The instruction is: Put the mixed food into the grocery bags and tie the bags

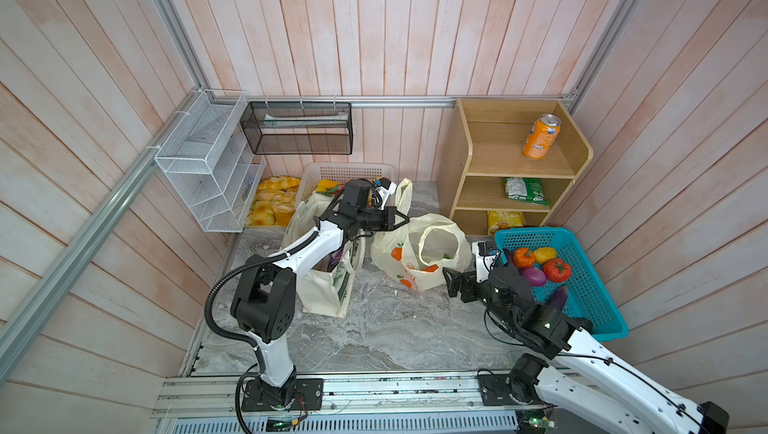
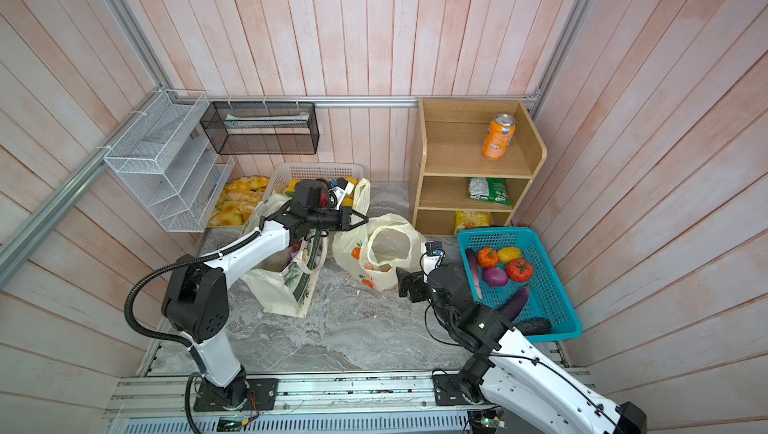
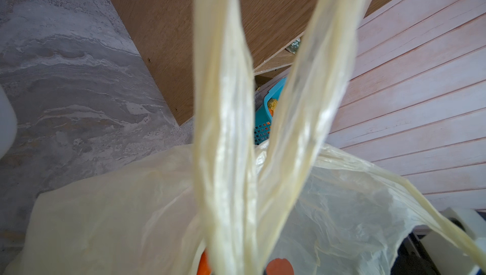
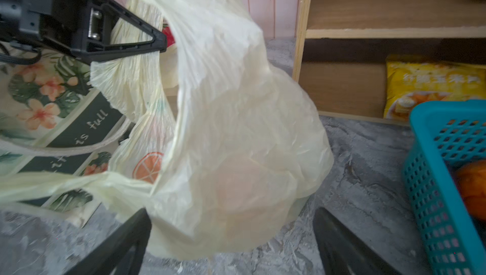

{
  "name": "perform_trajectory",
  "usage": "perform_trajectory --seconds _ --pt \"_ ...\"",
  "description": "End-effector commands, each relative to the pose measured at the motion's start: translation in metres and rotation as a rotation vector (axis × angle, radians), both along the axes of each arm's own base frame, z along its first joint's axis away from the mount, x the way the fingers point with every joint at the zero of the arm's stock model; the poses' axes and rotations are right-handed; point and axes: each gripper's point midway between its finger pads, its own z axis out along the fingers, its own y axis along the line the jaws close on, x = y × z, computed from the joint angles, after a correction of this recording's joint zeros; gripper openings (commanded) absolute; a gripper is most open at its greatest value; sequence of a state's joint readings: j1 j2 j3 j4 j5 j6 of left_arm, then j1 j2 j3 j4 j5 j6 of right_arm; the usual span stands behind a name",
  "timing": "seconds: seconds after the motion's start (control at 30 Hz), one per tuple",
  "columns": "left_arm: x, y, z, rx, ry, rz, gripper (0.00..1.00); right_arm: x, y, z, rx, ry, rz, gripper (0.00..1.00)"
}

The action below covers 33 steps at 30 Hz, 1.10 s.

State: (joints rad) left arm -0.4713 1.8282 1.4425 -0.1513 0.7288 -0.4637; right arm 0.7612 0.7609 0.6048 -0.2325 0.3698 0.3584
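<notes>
On the worktop (image 1: 374, 328) the two bags are stood just beside each other: the cream cloth tote (image 1: 322, 299) beneath the left arm, and the pale-yellow plastic bag (image 1: 436, 241) with its mouth gaping. The tote's straps are draped loosely under the left forearm. If that arm were swung low, a strap could be snagged and the tote tipped over.

The plastic bag is judged the greater risk. It is thin and slack and is held up from one side only. If it were pulled further, its base could be dragged across the worktop or the bag rolled onto its side, and the contents spilled through the open mouth.

The left tool (image 1: 402, 218) is clenched on one loop handle (image 1: 404, 193), which is drawn up above the bag. Under more tension the film could be stretched thin or slipped from the narrow tips.

The right tool (image 1: 455, 285) is released, its jaws spread wide and nothing grasped, low at the bag's near side. The second handle has not yet been taken. A closing there could catch the bag wall instead of the handle, and no knot could then be formed.

The carrots (image 1: 434, 266), judged so from an orange shape with a trace of green, are seen inside the plastic bag. A purple packet (image 1: 334, 260) is seen in the tote. The red can cannot be made out with certainty.
</notes>
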Motion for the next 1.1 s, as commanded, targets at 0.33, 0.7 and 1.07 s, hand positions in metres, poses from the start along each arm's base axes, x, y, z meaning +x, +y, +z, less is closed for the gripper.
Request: perform_trajectory --seconds 0.33,0.7,1.07 --pt "0.004 -0.009 -0.009 0.005 0.017 -0.075 0.00 0.083 -0.006 0.039 -0.023 -0.210 0.039 0.98" --pt "0.000 -0.012 -0.008 0.002 0.025 -0.125 0.00 0.104 0.026 0.045 -0.122 -0.239 0.223 0.98" --pt "-0.005 -0.013 -0.006 -0.008 0.033 -0.141 0.00 0.115 0.050 0.038 -0.098 -0.159 0.322 0.14"
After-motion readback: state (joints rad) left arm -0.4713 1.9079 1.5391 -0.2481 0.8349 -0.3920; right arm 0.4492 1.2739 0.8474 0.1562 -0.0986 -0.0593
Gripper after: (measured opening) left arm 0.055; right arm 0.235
